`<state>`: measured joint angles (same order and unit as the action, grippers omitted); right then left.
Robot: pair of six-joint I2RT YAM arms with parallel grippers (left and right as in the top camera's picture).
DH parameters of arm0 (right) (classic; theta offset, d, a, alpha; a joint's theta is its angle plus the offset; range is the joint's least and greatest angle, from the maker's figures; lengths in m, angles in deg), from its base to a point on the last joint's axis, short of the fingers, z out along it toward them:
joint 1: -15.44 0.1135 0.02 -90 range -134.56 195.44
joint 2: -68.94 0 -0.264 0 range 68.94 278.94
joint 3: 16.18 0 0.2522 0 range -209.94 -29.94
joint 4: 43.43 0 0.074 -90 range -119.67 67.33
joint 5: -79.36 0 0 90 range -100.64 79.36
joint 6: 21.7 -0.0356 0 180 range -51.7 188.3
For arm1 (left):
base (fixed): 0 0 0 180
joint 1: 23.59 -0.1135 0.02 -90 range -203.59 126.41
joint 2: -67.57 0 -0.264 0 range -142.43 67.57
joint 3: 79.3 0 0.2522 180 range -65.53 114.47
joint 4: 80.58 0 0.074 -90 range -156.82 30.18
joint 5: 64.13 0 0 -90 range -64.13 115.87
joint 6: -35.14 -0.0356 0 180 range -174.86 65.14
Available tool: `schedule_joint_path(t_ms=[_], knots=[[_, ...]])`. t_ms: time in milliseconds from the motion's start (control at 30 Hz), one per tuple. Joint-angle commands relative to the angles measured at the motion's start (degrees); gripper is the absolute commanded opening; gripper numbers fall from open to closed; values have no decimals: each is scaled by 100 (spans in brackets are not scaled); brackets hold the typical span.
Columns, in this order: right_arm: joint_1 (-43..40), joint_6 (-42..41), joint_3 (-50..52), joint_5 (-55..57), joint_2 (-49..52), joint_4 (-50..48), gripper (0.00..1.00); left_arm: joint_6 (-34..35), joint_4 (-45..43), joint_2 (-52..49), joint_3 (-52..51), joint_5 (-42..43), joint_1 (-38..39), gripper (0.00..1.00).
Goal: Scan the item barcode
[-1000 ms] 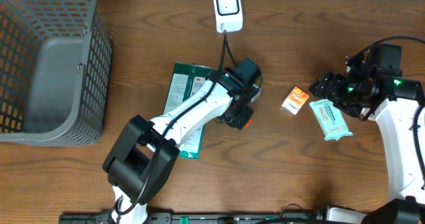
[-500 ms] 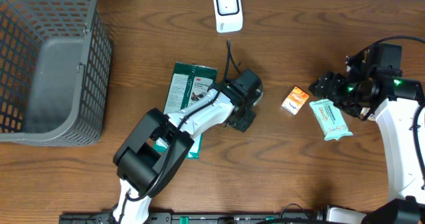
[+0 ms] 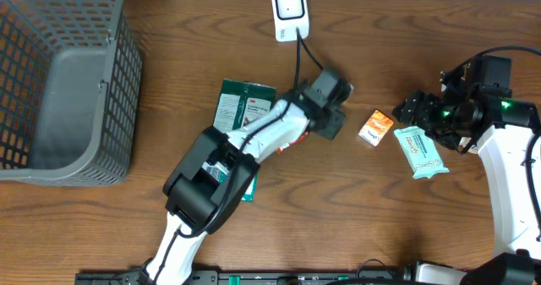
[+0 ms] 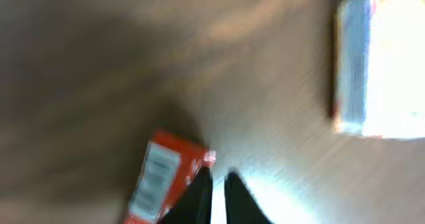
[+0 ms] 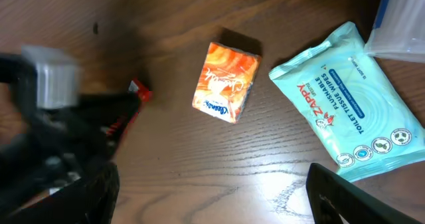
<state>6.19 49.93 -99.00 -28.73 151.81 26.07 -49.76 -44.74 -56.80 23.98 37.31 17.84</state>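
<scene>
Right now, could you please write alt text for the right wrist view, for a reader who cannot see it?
A small orange packet lies on the table at centre, with a teal pack of wipes apart from it to the right. At left, the blurred left arm is beside a red packet.

Wood-grain table (image 3: 406, 226), plastic scanner (image 3: 288, 13), glossy wipes pack (image 5: 342, 111)

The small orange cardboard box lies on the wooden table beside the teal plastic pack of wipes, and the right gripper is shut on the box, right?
Not quite: the right gripper is open and empty, as the right wrist view shows. The small orange cardboard box does lie on the wooden table beside the teal plastic pack of wipes.
</scene>
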Motion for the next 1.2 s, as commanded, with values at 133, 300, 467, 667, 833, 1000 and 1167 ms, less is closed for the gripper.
schedule_joint_path(t_ms=[133,300,467,667,833,1000,1167], knots=[[35,85,-55,136,-9,-31,87,-1567,3132,804,852,-120,-459,52],[35,85,-55,133,-9,-85,87,-2396,3849,745,450,-7,-828,61],[35,85,-55,133,-9,-85,88,-2474,2852,745,-214,640,-1062,62],[35,85,-55,138,-9,-90,91,-2470,1631,745,-933,734,-857,68],[35,87,-55,138,-9,-85,92,-2028,509,715,-1510,70,-699,73],[35,85,-55,136,-9,-92,92,-1812,334,579,-1694,28,-695,72],[35,85,-55,138,-9,-94,92,-1674,507,393,-1722,31,-669,61]])
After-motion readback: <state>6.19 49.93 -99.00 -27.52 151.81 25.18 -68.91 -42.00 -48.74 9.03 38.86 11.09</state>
